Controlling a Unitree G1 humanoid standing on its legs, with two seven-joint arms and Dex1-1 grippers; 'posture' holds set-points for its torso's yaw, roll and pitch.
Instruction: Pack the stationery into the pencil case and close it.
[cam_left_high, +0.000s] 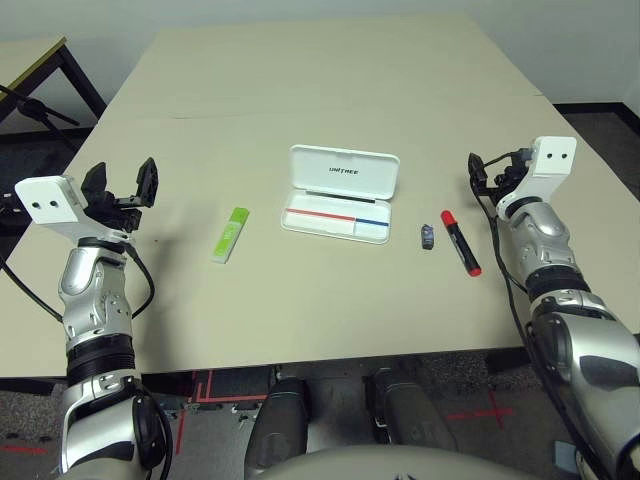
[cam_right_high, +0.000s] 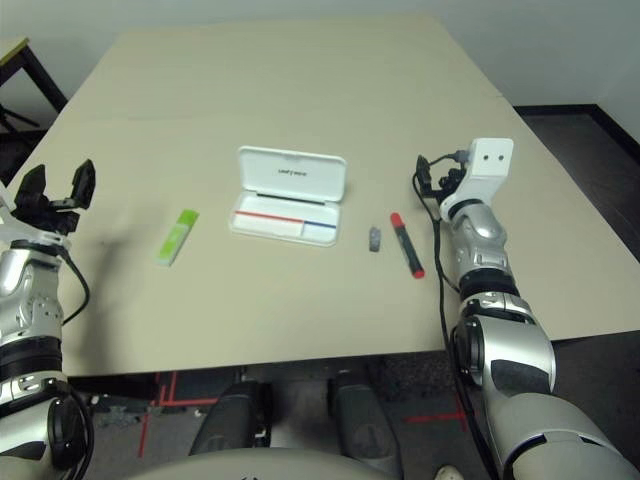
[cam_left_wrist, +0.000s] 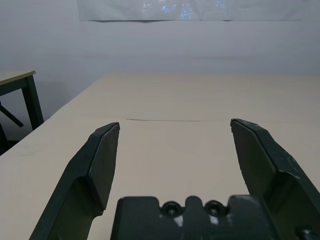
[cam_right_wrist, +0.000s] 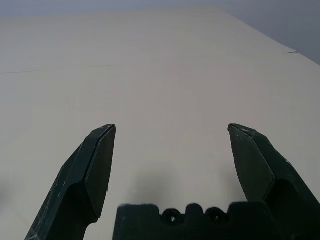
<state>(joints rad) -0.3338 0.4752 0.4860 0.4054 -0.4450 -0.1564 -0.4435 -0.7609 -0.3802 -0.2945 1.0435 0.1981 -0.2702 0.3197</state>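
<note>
- Case (cam_left_high: 340, 195) lies open at table (cam_left_high: 320, 80) centre, long axis left-right.
- Green stick (cam_left_high: 230, 235) left of case, marker (cam_left_high: 461, 243) and grey piece (cam_left_high: 428, 236) right; all point roughly fore-aft.
- Left gripper (cam_left_high: 120, 185), right gripper (cam_right_wrist: 172, 135): fingers spread wide, holding nothing.

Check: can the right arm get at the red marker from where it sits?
Probably yes. The right gripper is open and empty, just beyond the red marker, with bare table between. The small dark piece lies on the marker's far side from the arm.
</note>
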